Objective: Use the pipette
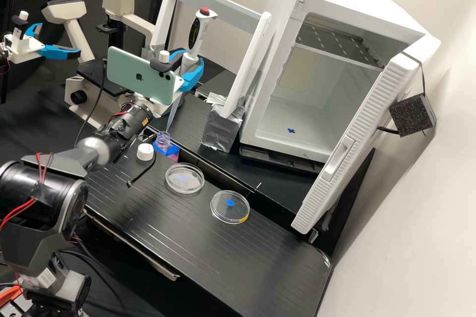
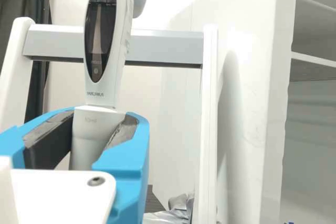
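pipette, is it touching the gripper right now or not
Touching. The wrist view shows the pipette between the two blue fingers of the gripper, their pads against its barrel.

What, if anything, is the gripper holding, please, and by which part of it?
The gripper holds the pipette by its lower body, below the dark oval display, between two blue fingers.

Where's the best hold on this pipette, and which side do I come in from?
I'd take the pipette by its narrower barrel just below the handle, where the end effector has it now, coming in level from the side: it stands near upright, and that leaves the display and red-topped button free above.
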`<state>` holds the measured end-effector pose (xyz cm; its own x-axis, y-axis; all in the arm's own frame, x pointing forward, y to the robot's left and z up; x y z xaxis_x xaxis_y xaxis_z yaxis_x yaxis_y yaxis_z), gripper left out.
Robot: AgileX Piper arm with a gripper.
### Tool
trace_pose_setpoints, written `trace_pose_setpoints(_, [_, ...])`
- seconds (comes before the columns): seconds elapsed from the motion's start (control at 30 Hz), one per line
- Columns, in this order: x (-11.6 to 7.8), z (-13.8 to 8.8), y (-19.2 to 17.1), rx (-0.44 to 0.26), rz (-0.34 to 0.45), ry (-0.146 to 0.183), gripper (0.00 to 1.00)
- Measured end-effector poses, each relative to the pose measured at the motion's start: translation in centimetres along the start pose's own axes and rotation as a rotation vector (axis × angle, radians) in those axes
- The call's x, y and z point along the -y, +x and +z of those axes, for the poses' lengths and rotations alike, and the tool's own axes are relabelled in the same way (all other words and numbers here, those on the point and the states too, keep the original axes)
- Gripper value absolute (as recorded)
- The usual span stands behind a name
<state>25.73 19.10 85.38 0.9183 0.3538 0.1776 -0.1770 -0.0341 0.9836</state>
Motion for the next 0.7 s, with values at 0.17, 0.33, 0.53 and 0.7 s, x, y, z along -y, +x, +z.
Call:
trace_pose_setpoints(0.17, [0.7, 0.5, 0.2, 0.015, -0.018, -0.008, 0.00])
trace_pose_setpoints(0.33, [1.5, 1.1, 0.0, 0.034, -0.044, -0.017, 0.00])
trace_pose_setpoints(0.53, [2.2, 1.7, -0.1, 0.048, -0.065, -0.024, 0.00])
trace_pose_setpoints(0.7, [2.8, 2.4, -0.7, 0.061, -0.067, -0.013, 0.00])
